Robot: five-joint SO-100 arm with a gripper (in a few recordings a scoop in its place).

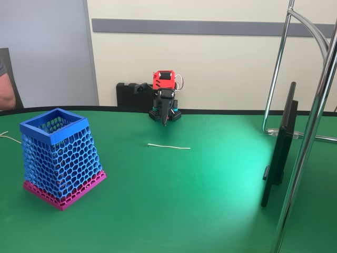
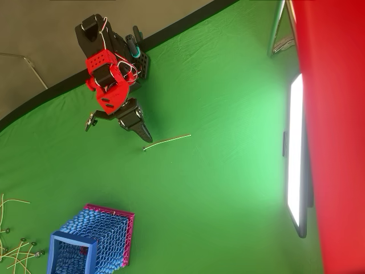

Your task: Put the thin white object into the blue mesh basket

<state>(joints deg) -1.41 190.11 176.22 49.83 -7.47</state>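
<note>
The thin white object (image 1: 168, 146) (image 2: 166, 142) lies flat on the green table, near the middle, nearly straight. The blue mesh basket (image 1: 59, 156) (image 2: 91, 240) stands upright on its pink base at the left of the fixed view, well away from the strand. My red and black arm sits folded at the table's far edge. Its gripper (image 1: 165, 120) (image 2: 146, 137) points down, shut with nothing in it. In the overhead view its tip hangs close to the strand's left end; in the fixed view it hangs behind the strand.
A dark screen (image 1: 280, 147) (image 2: 296, 154) stands on edge at the right beside a chrome stand (image 1: 310, 132). Loose white strands (image 2: 14, 248) lie left of the basket. A person's arm (image 1: 6, 95) shows at the far left edge.
</note>
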